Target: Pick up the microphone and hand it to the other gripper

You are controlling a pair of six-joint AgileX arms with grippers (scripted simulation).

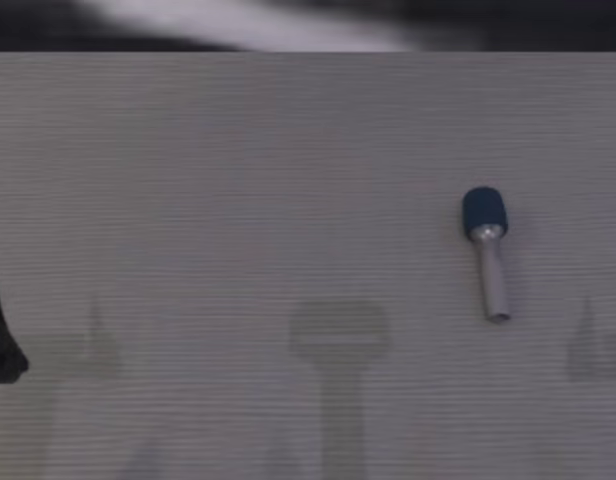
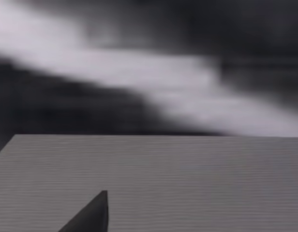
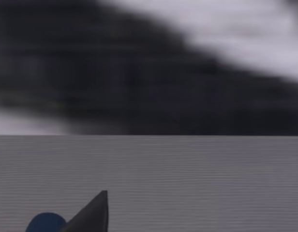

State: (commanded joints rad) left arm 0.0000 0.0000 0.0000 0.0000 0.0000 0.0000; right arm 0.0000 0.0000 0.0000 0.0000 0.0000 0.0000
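Note:
The microphone (image 1: 490,255) lies flat on the right half of the grey table (image 1: 238,180), its dark-blue head (image 1: 484,212) toward the far edge and its silver handle toward the near edge. In the top view only a black piece of my left gripper (image 1: 2,340) shows, at the left edge. My right arm is outside the top view. The right wrist view shows one black pointed finger (image 3: 93,215) of my right gripper (image 3: 139,220), with the microphone's blue head (image 3: 45,223) just beside it. Bare table shows beside that finger and beside the left finger (image 2: 93,215).
The table's far edge (image 1: 308,52) runs across the top of the top view, with a dark, blurred backdrop behind it. Faint shadows of the arms fall on the near part of the table.

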